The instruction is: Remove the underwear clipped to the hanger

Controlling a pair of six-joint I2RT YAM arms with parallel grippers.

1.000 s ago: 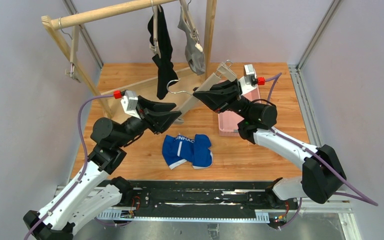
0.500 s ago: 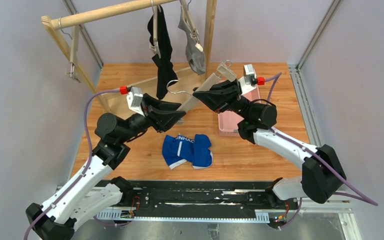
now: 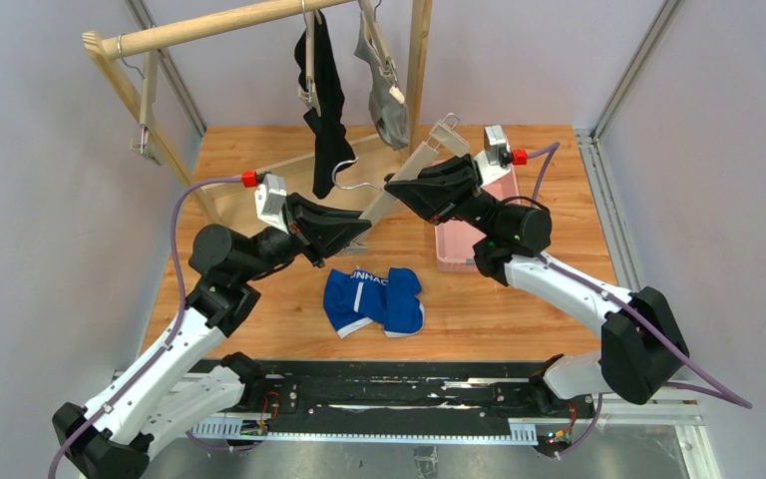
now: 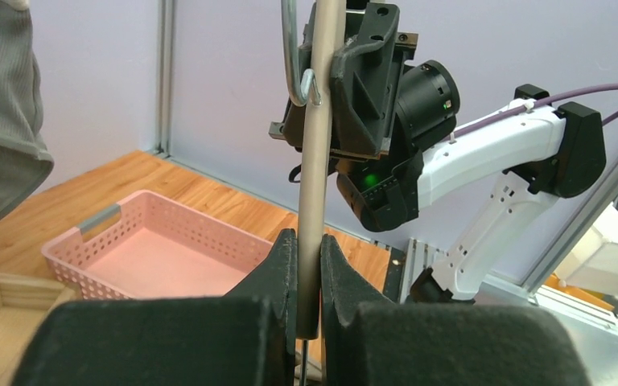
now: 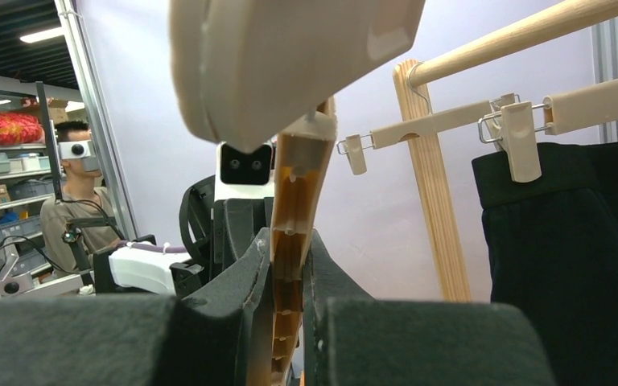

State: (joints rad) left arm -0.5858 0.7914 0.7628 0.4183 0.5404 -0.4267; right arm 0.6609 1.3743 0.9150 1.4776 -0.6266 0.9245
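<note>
The royal blue underwear point(image 3: 373, 300) with white lettering lies flat on the table, loose. A beige clip hanger point(image 3: 404, 179) is held in the air between both arms. My left gripper point(image 3: 364, 228) is shut on its lower end, seen as a bar point(image 4: 315, 161) between the pads. My right gripper point(image 3: 392, 186) is shut on its middle bar point(image 5: 294, 241). The black underwear point(image 3: 327, 105) and the grey underwear point(image 3: 385, 95) hang clipped to hangers on the wooden rail point(image 3: 209, 26). The black one also shows in the right wrist view point(image 5: 567, 265).
A pink perforated basket point(image 3: 457, 244) sits on the table under my right arm, also in the left wrist view point(image 4: 161, 257). The wooden rack's slanted legs point(image 3: 150, 120) stand at back left, with an empty clip hanger point(image 3: 147, 110) on the rail.
My left gripper has moved up and right along the hanger and closed on its lower end. The right gripper and hanger barely moved.
</note>
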